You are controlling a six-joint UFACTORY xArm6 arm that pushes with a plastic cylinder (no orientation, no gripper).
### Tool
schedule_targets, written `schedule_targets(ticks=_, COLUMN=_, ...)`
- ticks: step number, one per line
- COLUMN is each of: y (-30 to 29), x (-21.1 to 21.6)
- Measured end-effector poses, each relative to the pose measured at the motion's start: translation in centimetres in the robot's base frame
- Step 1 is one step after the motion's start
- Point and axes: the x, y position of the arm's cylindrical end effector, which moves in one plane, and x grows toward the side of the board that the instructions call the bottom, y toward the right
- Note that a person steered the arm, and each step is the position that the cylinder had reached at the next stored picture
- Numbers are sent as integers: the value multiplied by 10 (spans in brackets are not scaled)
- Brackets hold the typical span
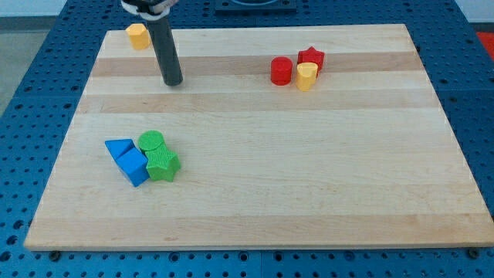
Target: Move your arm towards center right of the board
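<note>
Nearest to the camera lies a tight group of four blocks on the tabletop (309, 193), and I take the blue cube (133, 167) in it as the landmark. Just above the cube, touching it, is a blue triangle block (118, 147). Touching the cube on the view's right is a green star-like block (162, 165), and a green cylinder (151, 141) sits just above that one.

My tip (173, 81) stands well above the blue cube, a little toward the view's right, on bare wood and apart from every block. The arm has no fingers, only the dark rod, so nothing is gripped.

Far above the cube, near the top left corner of the tabletop, is a yellow block (137, 35); the exact shape I cannot tell.

Far to the view's upper right of the cube is a second group: a red cylinder (281, 71), a yellow block with rounded top (306, 76) touching it, and a red star block (311, 57) just behind.

The center right of the tabletop, where the task sends the arm, is far to the right of the cube, and my tip is well apart from it.
</note>
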Motion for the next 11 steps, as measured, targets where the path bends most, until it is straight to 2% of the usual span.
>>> schedule_targets(ticks=2, y=3, x=28)
schedule_targets(ticks=3, y=34, x=52)
schedule_targets(ticks=5, y=110, x=82)
schedule_targets(ticks=7, y=224, x=116)
schedule_targets(ticks=9, y=324, x=100)
schedule_targets(ticks=11, y=335, x=35)
